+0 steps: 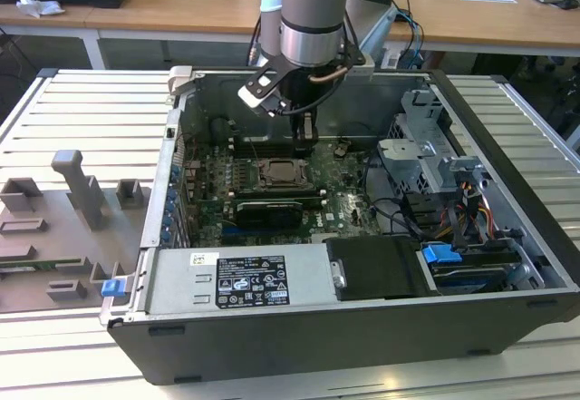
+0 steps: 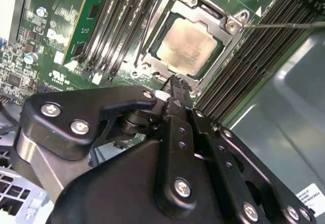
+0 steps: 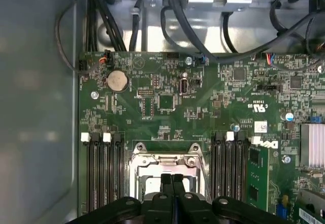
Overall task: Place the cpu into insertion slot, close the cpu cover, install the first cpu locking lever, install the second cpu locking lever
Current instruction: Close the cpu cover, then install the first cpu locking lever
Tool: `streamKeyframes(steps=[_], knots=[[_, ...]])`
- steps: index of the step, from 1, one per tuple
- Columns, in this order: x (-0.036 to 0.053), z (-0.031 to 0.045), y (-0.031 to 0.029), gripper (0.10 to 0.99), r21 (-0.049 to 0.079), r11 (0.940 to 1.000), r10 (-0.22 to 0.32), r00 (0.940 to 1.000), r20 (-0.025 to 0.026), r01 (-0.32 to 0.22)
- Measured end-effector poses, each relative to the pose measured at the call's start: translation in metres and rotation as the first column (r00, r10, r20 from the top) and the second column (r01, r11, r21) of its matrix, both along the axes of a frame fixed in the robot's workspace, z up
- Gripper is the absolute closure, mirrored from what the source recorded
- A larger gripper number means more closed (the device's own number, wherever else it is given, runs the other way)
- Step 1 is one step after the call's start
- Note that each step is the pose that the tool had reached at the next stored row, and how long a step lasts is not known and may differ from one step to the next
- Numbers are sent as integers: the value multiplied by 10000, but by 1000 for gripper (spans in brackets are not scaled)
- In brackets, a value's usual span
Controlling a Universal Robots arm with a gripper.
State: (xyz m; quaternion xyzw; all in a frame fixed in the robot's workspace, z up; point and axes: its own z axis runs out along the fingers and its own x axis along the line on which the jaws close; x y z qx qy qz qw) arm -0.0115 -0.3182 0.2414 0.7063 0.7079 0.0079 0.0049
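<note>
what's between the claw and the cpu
In the second wrist view, only the silvery rim of the cover lies between the claw and the cpu. The claw sits right at that edge.

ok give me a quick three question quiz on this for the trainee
1. True or false: the gripper is holding the cpu.
2. What runs along both sides of the cpu? A memory slots; B fans; C hard drives.
3. Fill in: the gripper's fingers are ___ (open or shut).

Key: 1 false, the cpu lies flat on the board; 2 A; 3 shut.
</note>
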Motion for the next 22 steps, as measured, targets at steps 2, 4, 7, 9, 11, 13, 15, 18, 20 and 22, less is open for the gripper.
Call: streamKeyframes(steps=[2, 4, 7, 9, 11, 13, 15, 18, 20, 22], knots=[[-14, -13, 0, 980, -1, 10000, 0, 10000, -3, 0], [-27, -27, 0, 980, 0, 10000, 0, 10000, -4, 0], [-54, -68, 0, 980, 1, 10000, 1, 10000, -6, -1], [-80, -88, 0, 980, 0, 10000, 1, 10000, -6, -1], [-98, -101, 0, 980, -1, 10000, 0, 10000, -7, 0], [-115, -105, 0, 980, -2, 10000, 0, 10000, -7, 0], [-133, -109, 0, 980, 0, 10000, 0, 10000, -7, 0], [-149, -111, 0, 980, 0, 10000, 0, 10000, -6, 0], [-155, -112, 0, 980, 2, 10000, 1, 10000, -6, -1], [-170, -112, 0, 980, 1, 10000, 0, 10000, -7, 0]])
